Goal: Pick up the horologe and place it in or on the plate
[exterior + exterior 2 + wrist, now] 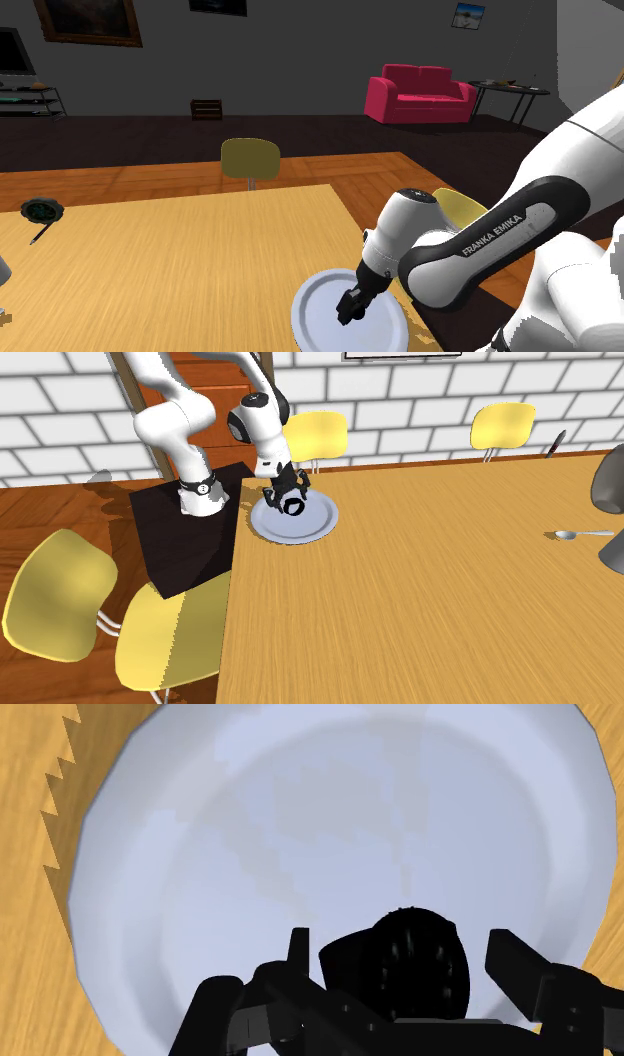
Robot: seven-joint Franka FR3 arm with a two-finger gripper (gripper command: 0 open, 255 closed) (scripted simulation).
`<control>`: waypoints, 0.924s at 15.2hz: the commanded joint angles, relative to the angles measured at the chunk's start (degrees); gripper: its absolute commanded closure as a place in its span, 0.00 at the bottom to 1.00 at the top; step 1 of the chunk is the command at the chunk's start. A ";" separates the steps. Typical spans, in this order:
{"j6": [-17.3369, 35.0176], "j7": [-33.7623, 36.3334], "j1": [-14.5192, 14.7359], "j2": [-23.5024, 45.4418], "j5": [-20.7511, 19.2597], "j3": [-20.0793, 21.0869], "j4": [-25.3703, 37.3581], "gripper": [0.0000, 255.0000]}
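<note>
Now the black gripper (350, 306) hangs over the pale plate (312, 312), its fingers standing apart either side of the black clock (410, 966) with a sliver of plate showing at each. We judge the clock ungripped, lying on or just above the plate, near its middle. Our worry is that a finger snags the clock when the gripper lifts and tips it off the plate. On the light wooden table (180, 270), a small dark utensil (42, 211) lies well apart from the plate. A yellow chair (250, 158) stands beyond it, and a red sofa (420, 95) farther back.
</note>
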 commanded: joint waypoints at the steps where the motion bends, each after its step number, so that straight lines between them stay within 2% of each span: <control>1: 0.00 0.00 0.00 0.00 0.00 0.00 0.00 0.00; 4: 0.00 0.00 0.00 0.00 0.00 0.00 0.00 0.00; 8: -11.82 3.27 -2.77 -12.09 -4.69 -0.12 -0.45 0.00; 14: -11.82 3.28 -2.76 -12.09 -4.70 -0.14 -0.45 0.00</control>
